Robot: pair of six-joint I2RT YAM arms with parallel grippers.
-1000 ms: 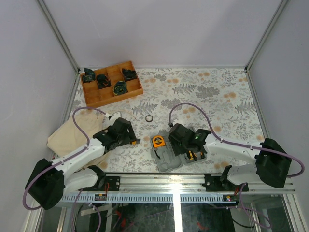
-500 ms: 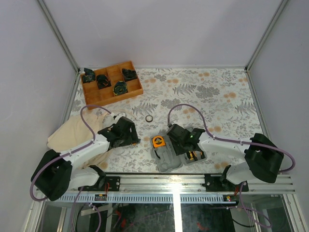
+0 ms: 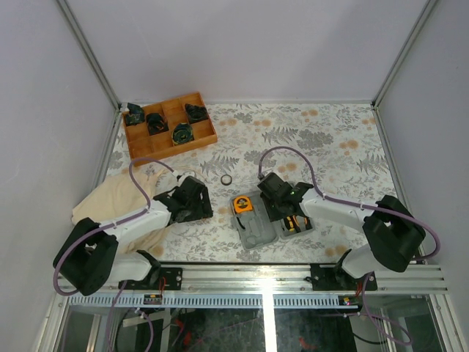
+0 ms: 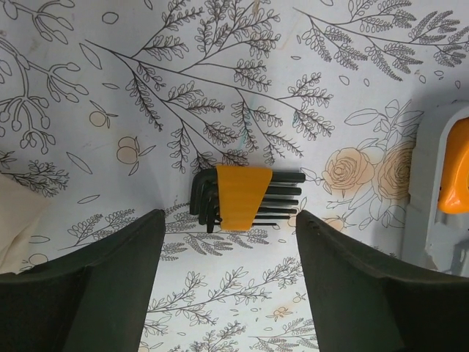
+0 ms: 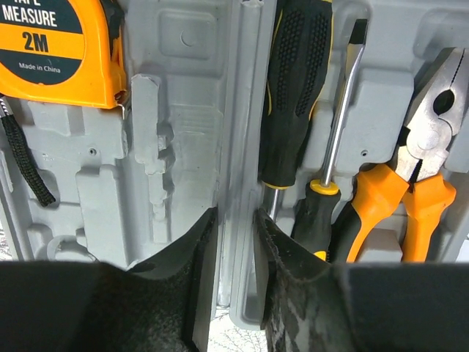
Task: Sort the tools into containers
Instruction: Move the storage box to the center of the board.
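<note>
The grey case (image 3: 256,231) lies open near the front edge. Its left half holds an orange tape measure (image 5: 58,48). Its right half holds two black-and-yellow screwdrivers (image 5: 297,81) and orange-handled pliers (image 5: 410,191). My right gripper (image 5: 236,220) is shut on the case's middle ridge (image 5: 245,110) at its end, one finger on each side. My left gripper (image 4: 229,220) hangs open just short of a set of black hex keys in an orange holder (image 4: 242,194) on the table, left of the case. A small black ring (image 3: 226,179) lies behind the case.
A brown wooden divided tray (image 3: 170,125) with black parts stands at the back left. A beige cloth (image 3: 110,202) lies bunched under the left arm. Frame posts and white walls close in the flowered table on both sides.
My right gripper's jaws have narrowed onto the case's ridge, and the case has shifted a little away from the front edge. The left arm has edged forward toward the hex keys.
</note>
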